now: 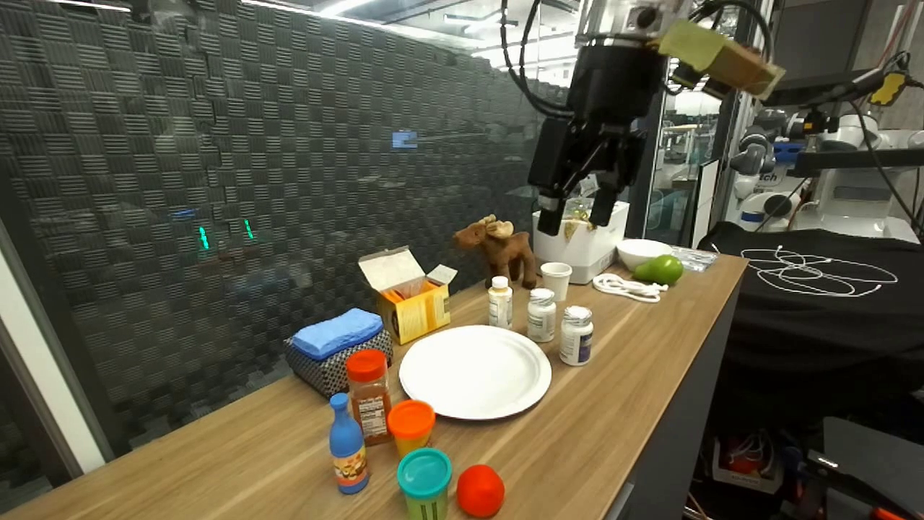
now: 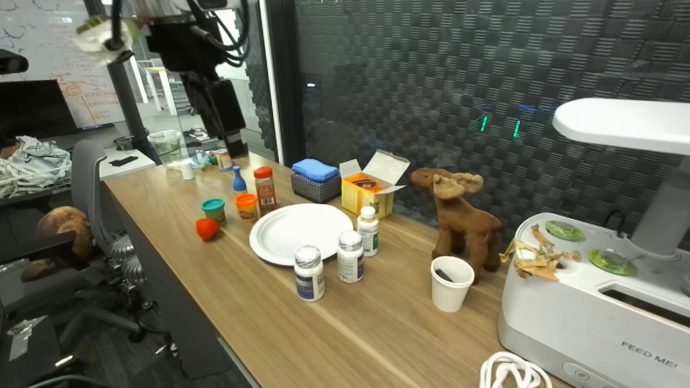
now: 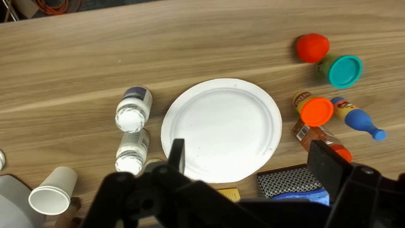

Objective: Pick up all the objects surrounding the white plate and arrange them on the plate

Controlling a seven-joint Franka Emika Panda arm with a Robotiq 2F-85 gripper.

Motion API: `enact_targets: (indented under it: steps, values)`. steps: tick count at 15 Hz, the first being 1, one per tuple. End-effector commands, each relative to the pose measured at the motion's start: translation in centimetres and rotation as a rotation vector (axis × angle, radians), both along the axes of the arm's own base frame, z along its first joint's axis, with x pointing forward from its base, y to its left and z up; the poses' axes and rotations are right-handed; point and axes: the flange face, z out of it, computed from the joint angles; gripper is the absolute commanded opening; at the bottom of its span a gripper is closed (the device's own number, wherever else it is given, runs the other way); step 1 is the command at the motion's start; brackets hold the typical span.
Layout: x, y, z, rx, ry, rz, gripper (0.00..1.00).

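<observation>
White plate [image 3: 221, 129] lay between three white bottles [image 2: 351, 261] and orange-lidded Play-Doh tub [image 2: 247, 210], teal-lidded tub [image 2: 214, 210], red-lidded spice jar [image 2: 265, 189], blue bottle [image 2: 239, 182], red ball [image 2: 207, 229], one each. Paper cup [image 2: 448, 296] held dark object [image 2: 443, 275]; yellow box [image 1: 426, 315], orange packets [image 1: 413, 290]. Planter [image 2: 566, 323] read "FEED ME!" I had gripper [image 1: 575, 224] spread wide above plate.

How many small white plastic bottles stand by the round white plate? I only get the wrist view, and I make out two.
Observer: Three. The third small white plastic bottle stands upright in both exterior views.
Visitor: And what's that brown bit beside the white paper cup?
Observer: In an exterior view it's a brown plush moose with tan antlers.
Visitor: Are the black jaws touching the round white plate?
Observer: No. Both exterior views show them up in the air, well clear of it.
</observation>
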Motion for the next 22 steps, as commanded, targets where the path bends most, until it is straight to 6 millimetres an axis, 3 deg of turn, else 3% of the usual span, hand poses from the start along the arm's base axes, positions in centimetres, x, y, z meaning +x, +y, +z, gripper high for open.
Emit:
enact_targets:
  steps: [1,8,14,18,22]
  values:
    - [4.9,-0.8,-1.5,-0.04,-0.008,0.031,1.0]
    - [11.3,-2.7,-6.4,-0.085,0.017,0.039,1.0]
    - [16.3,-5.8,-8.7,-0.088,0.007,-0.016,1.0]
    - [18.6,-7.6,-9.9,-0.094,0.013,-0.039,1.0]
    - [19.6,-9.0,-11.4,-0.099,0.036,-0.057,1.0]
